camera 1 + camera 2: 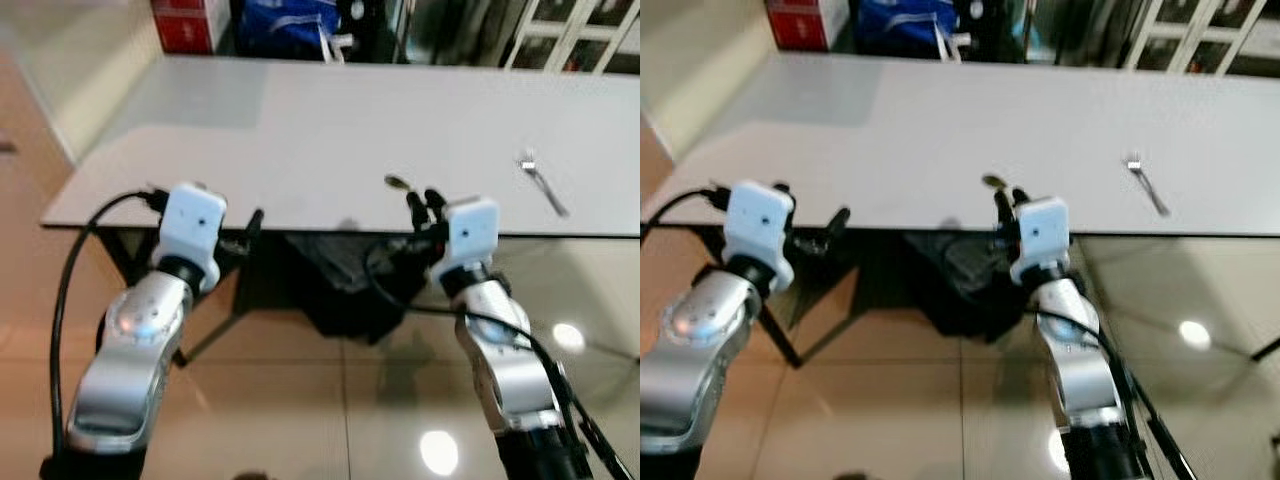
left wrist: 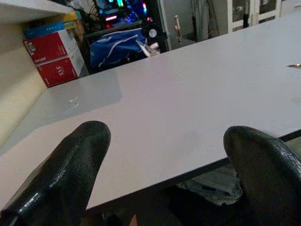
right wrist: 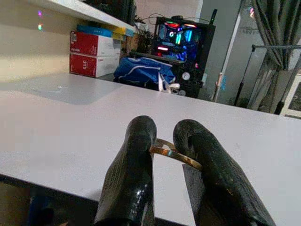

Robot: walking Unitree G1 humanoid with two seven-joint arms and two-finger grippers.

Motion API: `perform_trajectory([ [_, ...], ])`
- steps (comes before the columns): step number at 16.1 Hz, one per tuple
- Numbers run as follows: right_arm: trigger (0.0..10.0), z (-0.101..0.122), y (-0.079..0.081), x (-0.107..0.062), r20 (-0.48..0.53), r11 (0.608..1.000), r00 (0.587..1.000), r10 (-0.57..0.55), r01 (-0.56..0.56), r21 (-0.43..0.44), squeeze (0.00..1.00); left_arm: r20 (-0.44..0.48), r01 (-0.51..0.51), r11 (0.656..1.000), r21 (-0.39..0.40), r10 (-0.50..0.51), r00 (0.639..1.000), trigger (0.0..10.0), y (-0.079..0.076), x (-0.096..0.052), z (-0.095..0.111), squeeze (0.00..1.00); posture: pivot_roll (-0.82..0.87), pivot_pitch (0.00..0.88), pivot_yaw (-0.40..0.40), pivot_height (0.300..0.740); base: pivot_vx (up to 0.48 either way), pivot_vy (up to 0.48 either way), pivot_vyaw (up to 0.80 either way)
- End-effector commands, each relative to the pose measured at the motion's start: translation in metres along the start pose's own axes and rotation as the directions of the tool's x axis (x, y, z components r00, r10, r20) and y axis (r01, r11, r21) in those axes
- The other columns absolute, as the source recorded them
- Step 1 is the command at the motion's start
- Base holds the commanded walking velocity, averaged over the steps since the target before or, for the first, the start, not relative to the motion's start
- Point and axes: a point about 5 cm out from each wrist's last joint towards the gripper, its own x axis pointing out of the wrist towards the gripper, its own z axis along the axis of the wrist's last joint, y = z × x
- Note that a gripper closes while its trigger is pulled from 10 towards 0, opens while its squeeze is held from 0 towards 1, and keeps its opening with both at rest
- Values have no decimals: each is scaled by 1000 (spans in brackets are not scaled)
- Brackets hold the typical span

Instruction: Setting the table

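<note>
White tabletop [image 1: 330, 120] carries a fork [image 1: 541, 184] at far right. Right gripper [image 1: 424, 205], at the near edge, pinches a gold spoon [image 3: 175, 154], mid-delivery. Left gripper [image 2: 164, 160] hovers spread and empty. Next, the spoon likely needs laying beside the fork.

The fork [image 1: 541, 184] on the white table [image 1: 330, 130] is blurred, its tines too small to count. The spoon [image 3: 175, 154] shows as a thin golden strip between the right gripper [image 3: 164, 155]'s black fingers [image 3: 134, 160]; its handle is hidden behind them. In the head views its bowl [image 1: 397, 182] is a dark smudge. The red boxes [image 2: 54, 56] carry print too small to read. The blue bag [image 1: 290, 25] is cut off by the upper edge.
</note>
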Motion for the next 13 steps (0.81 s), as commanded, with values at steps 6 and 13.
perform_trajectory([
  [6,10000,1,-8,0,15,999,999,-34,35,-21,0,22,21,1000,11,-21,1000,10000,-3,1,6,0,101,16,-10,740,467,0,0],
  [13,10000,2,-11,0,23,999,999,-45,45,-30,0,25,26,999,23,-27,999,10000,-2,2,6,0,100,14,-3,740,443,0,0],
])
